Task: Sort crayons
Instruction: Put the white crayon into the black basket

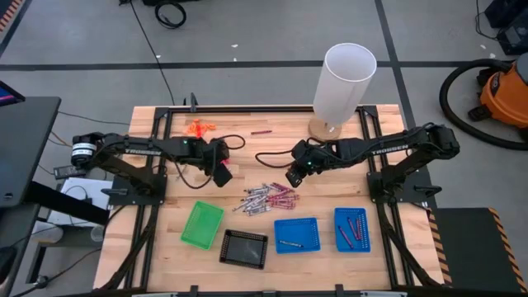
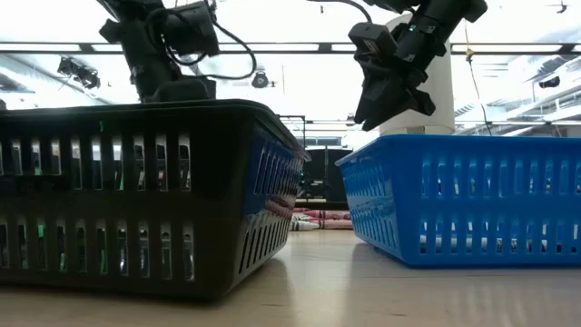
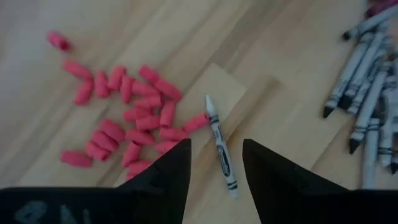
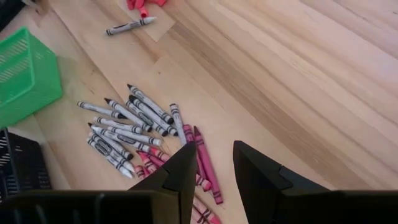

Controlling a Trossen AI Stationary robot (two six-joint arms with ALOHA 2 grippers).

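Holding crayons point(image 1: 355, 228): blue trays point(image 1: 351, 245).

The black basket point(image 2: 136, 195) is hiding most of the crayon pile point(image 2: 318, 219) in the low view.

Two arms, matte black throughout, built of slim boxy links. White lettering runs along the forearm link of the right arm point(image 1: 388, 148). The left arm point(image 1: 148, 150) carries a silver-and-black round joint cap near its base. Loose black cables loop off both wrists. The fingers point(image 3: 168, 177) are dark, flat-faced wedges tapering to blunt tips.
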